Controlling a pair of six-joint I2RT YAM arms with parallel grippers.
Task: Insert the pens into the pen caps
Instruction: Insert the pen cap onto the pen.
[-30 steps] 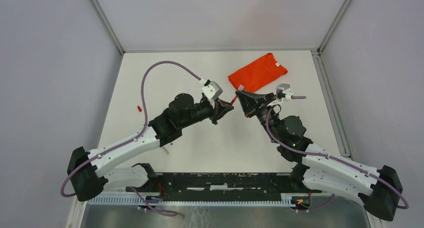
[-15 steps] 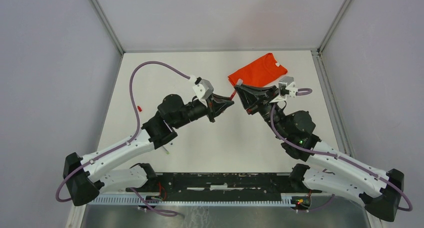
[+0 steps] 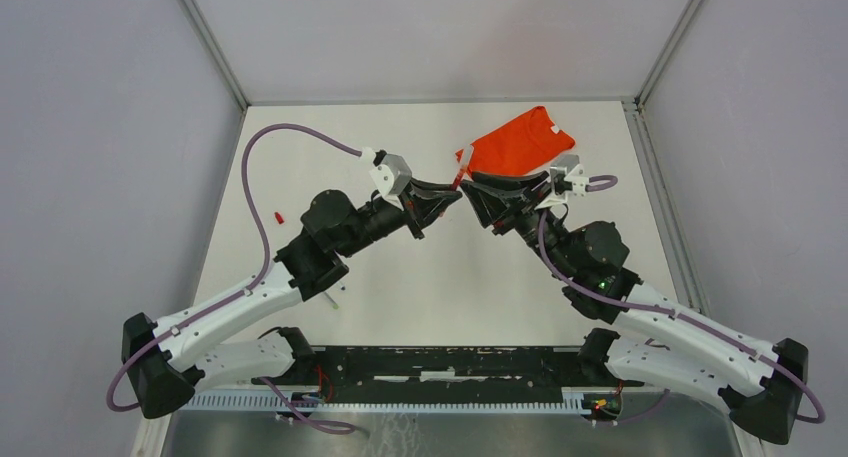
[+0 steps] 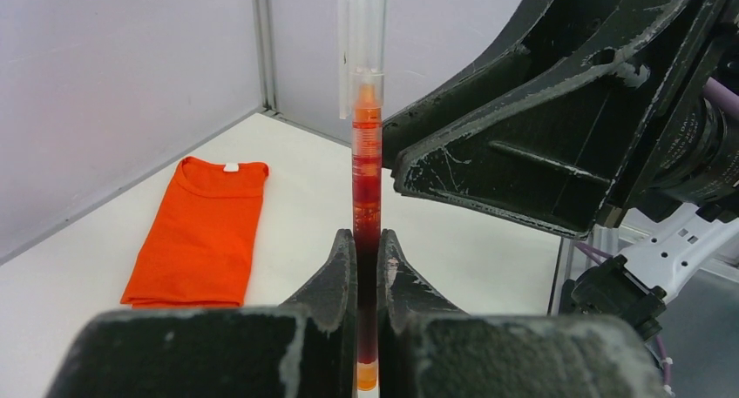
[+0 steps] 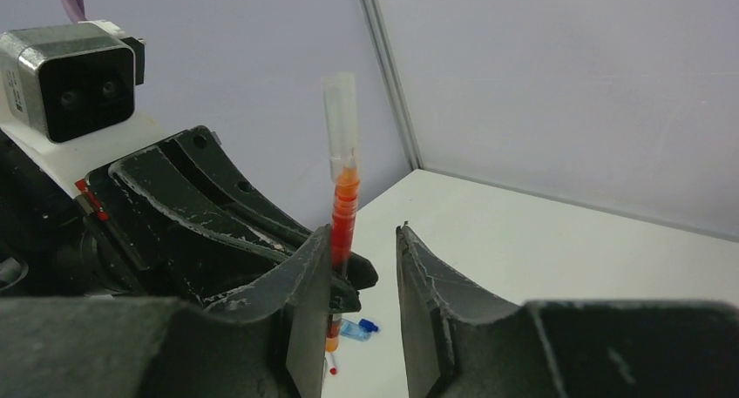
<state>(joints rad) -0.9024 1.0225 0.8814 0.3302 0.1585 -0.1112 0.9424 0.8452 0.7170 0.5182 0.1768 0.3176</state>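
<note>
A red-orange pen [image 4: 367,180] stands upright with my left gripper [image 4: 367,241] shut on its lower barrel. A clear pen cap [image 4: 362,41] sits over its upper end. Seen from above, the left gripper [image 3: 450,192] holds this pen [image 3: 460,175] above the table's middle, nose to nose with my right gripper [image 3: 473,184]. The right gripper [image 5: 362,241] is open. The pen [image 5: 343,211] and cap [image 5: 340,119] rise close to its left finger, with a gap to the right finger. A blue cap [image 5: 357,328] and a red-tipped pen [image 5: 332,363] lie on the table below.
A folded orange shirt [image 3: 515,142] lies at the back right, just behind both grippers. A small red cap [image 3: 277,218] lies on the left side of the table. A small white stick [image 3: 334,299] lies beside the left arm. Metal frame posts stand at the far corners.
The right gripper's jaws have opened off the capped end of the pen. The left arm has swung the pen a little left and toward the back.
</note>
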